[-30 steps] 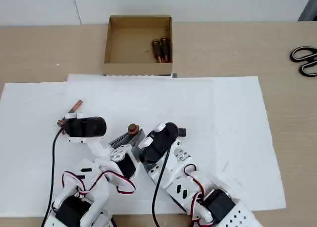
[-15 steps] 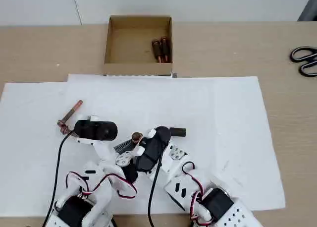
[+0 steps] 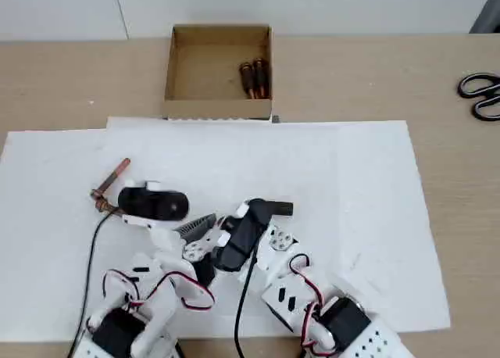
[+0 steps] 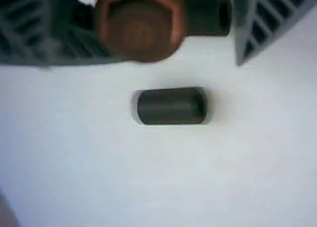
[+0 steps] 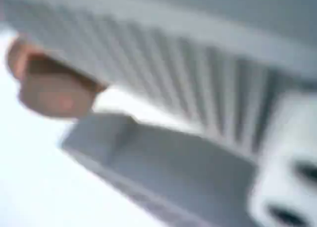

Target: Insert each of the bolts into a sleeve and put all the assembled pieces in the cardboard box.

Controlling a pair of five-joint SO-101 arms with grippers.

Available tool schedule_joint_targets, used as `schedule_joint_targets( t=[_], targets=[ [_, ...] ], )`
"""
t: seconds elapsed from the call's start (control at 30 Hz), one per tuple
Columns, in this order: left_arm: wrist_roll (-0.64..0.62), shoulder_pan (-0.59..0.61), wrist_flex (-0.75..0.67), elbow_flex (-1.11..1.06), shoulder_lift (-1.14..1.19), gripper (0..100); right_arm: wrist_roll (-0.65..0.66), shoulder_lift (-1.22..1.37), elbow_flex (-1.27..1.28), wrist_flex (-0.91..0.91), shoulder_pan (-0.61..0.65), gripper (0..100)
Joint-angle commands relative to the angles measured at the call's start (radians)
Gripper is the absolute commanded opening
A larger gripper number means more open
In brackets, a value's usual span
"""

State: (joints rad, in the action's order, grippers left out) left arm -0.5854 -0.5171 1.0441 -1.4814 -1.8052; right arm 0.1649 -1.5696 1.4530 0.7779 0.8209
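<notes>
Aligning matters most: your right gripper (image 4: 143, 51) has its fingers clamped on the bolt (image 4: 140, 24), and the sleeve (image 4: 171, 106) lies on its side just past the fingertips. Bring the shank level with its bore before pushing.

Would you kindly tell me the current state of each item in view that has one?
cardboard box: open, two assembled pieces inside.
loose bolt: lying on the paper, unsleeved.
held bolt: gripped by the right gripper.
first sleeve: lying on its side, no bolt in it.
second sleeve: on its side.
</notes>
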Motion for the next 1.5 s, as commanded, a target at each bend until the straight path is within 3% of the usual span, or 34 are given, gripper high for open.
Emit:
schedule_joint_targets(
  t=[0.0, 0.43, 0.7, 0.8, 0.93, 1.07, 1.2, 1.47],
  targets=[
    [0.011, -0.003, -0.012, 0.047, -0.005, 28, 0.011, -0.012, -0.017, -0.038, 0.007, 0.2],
    [0.011, -0.002, -0.011, 0.166, -0.003, 27, 0.011, -0.012, -0.011, -0.035, 0.007, 0.2],
    [0.035, 0.068, -0.015, 0.157, -0.005, 0, 0.011, -0.012, -0.011, -0.035, 0.007, 0.2],
    [0.081, 0.123, -0.015, 0.114, -0.005, 0, 0.011, -0.012, -0.011, -0.035, -0.004, 0.2],
    [0.133, 0.199, -0.026, 0.027, -0.005, 1, 0.008, -0.012, -0.015, -0.036, -0.065, 0.2],
    [0.215, 0.279, -0.124, -0.064, -0.005, 1, -0.005, -0.012, -0.018, -0.038, -0.166, 0.2],
    [0.293, 0.331, -0.235, -0.151, -0.005, 1, -0.103, 0.013, -0.069, -0.03, -0.286, 0.2],
    [0.488, 0.387, -0.282, -0.2, 0.0, 1, -0.127, 0.348, -0.374, -0.035, -0.455, 0.2]
  ],
)
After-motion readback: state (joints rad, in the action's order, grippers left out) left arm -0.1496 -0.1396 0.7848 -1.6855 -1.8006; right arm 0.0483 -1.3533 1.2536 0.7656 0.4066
